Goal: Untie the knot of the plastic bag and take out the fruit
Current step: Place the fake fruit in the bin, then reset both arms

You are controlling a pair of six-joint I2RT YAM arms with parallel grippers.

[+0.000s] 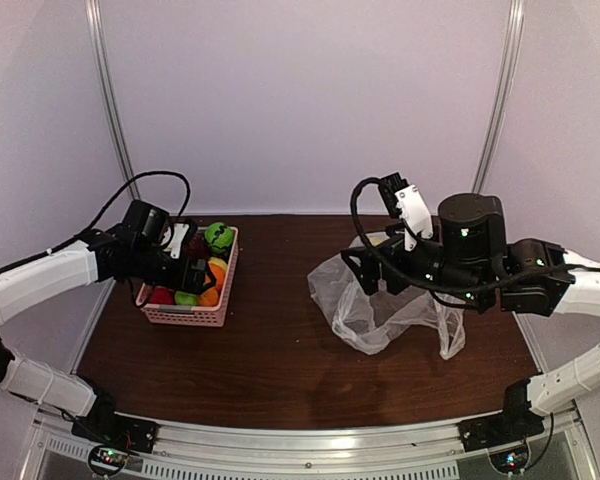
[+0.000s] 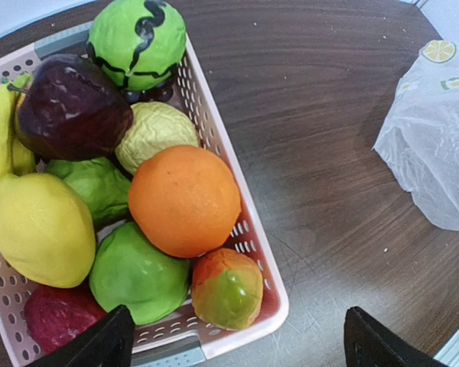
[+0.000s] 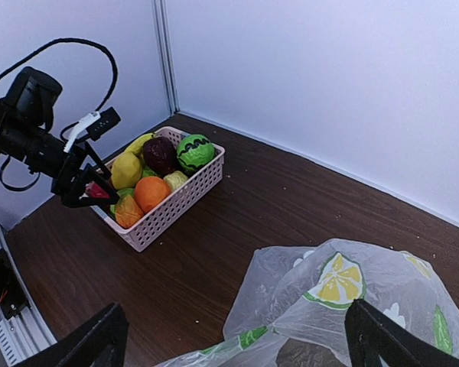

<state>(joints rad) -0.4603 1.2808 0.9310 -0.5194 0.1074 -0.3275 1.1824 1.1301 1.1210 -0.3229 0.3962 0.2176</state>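
The clear plastic bag (image 1: 380, 305) with lemon prints lies slack and crumpled on the brown table, right of centre; no knot shows on it. The fruit lies in a pink basket (image 1: 185, 316): an orange (image 2: 183, 200), a long yellow one (image 2: 34, 225), a dark red round one (image 2: 70, 107) and a green ball with dark patches (image 2: 136, 42). My left gripper (image 2: 237, 344) hangs open over the basket's near corner, above a red-green fruit (image 2: 228, 289), holding nothing. My right gripper (image 3: 236, 340) stands open high above the bag (image 3: 344, 302), nothing between its fingers.
The basket (image 2: 249, 237) also holds two light green round fruits (image 2: 138, 274) and a dark pink one (image 2: 57, 315). White walls close off the back and sides. Bare brown tabletop (image 1: 270, 330) lies between basket and bag.
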